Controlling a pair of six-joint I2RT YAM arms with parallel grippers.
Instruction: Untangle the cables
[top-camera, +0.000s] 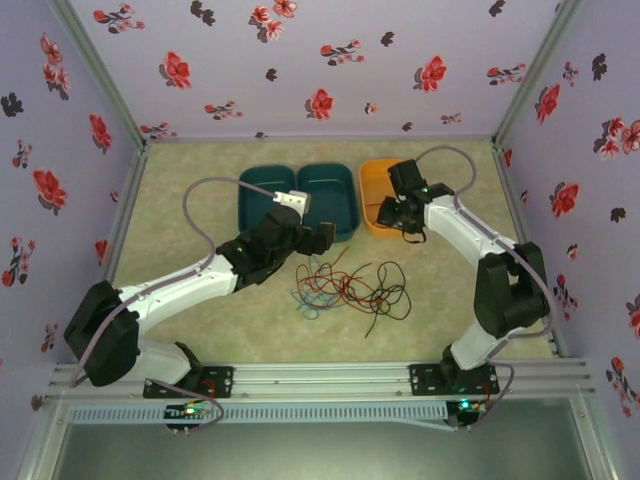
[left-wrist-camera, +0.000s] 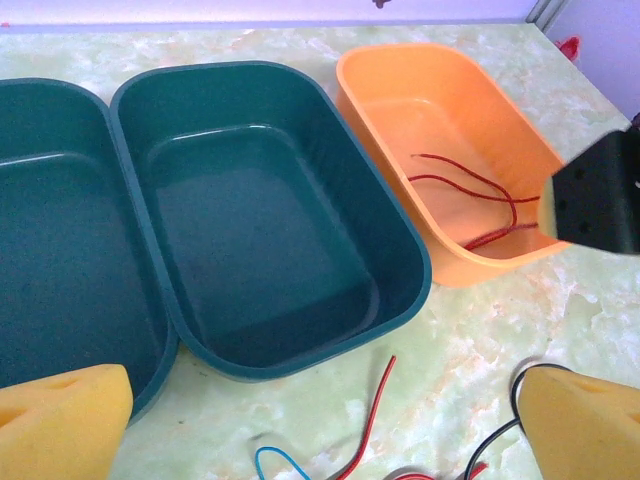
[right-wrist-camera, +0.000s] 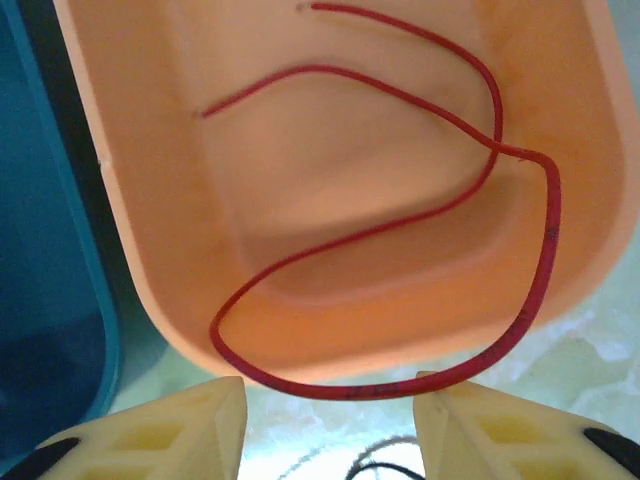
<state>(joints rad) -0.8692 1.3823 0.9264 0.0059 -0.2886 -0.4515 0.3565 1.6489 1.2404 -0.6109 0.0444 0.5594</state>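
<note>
right hand (right-wrist-camera: 328, 402) over orange bin (right-wrist-camera: 130, 250), red cable (right-wrist-camera: 553, 215) in it, teal bins (left-wrist-camera: 270, 68) beside

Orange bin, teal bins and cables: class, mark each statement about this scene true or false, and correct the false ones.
1. A red cable lies in the orange bin. True.
2. Both teal bins hold cables. False: both are empty.
3. A tangle of cables lies on the table in front of the bins. True.
4. The left gripper is shut on a blue cable. False: it is open and holds nothing.
</note>
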